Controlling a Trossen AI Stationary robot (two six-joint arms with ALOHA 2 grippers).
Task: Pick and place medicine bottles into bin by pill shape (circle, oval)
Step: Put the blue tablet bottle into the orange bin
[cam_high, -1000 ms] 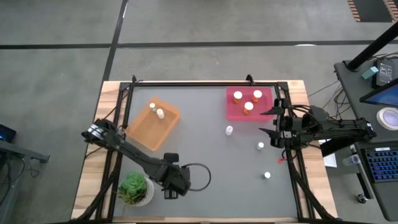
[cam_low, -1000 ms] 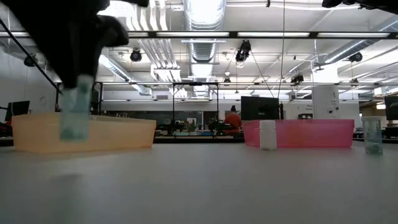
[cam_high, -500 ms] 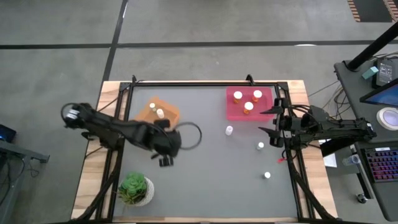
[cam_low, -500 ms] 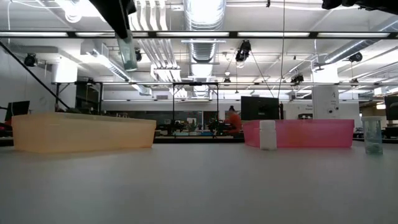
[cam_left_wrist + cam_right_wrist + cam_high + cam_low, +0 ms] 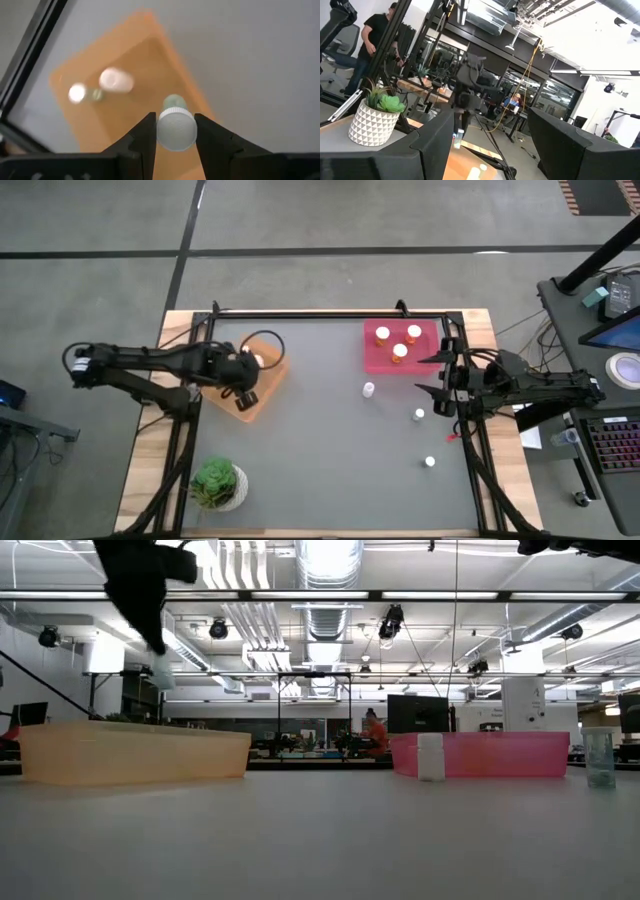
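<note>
my left end effector (image 5: 176,131) is clamped on a white-capped medicine bottle (image 5: 176,129) above the orange bin (image 5: 262,385) near the bench's far-left corner.

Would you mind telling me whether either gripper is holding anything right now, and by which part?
The left gripper holds a medicine bottle by its white cap, above the orange bin. The right gripper is open and holds nothing.
</note>
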